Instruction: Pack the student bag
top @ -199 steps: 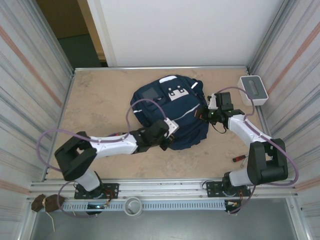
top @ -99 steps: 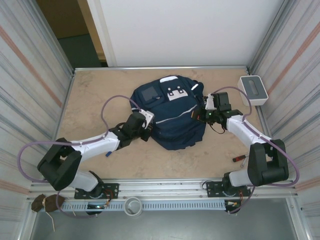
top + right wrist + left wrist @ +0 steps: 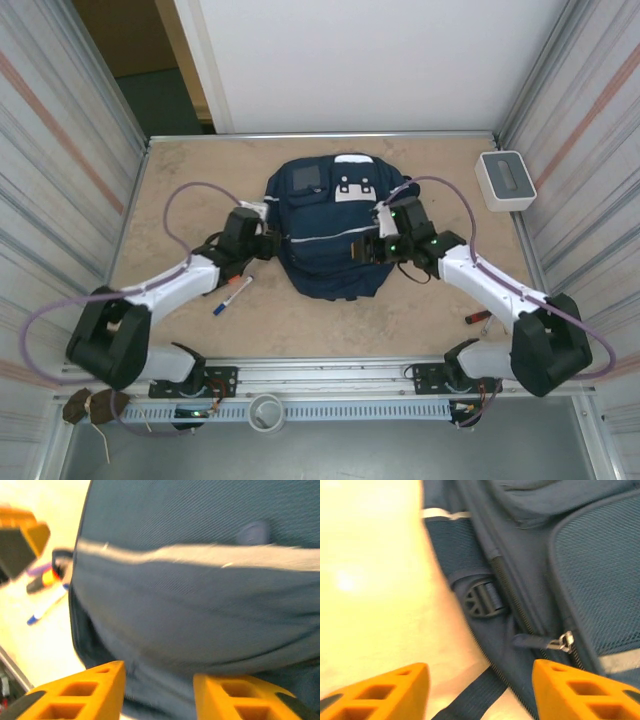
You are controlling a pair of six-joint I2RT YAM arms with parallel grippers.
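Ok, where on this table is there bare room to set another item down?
Bare table in the far-left corner, between wall and student bag; also the near strip between bag and rail. Crowded: the bag's flanks, with left gripper, right gripper, blue marker; white-grey box fills far right.

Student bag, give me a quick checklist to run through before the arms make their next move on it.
1. Student bag lying flat on the table, between both arms: ok.
2. Left end effector free: ok, jaws apart, nothing clamped.
3. Right end effector free: ok, jaws apart over the bag, though that view is blurred.
4. Zipper pull findable: ok, just ahead of the left end effector.
5. Bag open for packing: cannot tell; the zipper stretch by the pull looks closed.
6. Marker ready to pick: ok, on the table beside the bag, apart from it.
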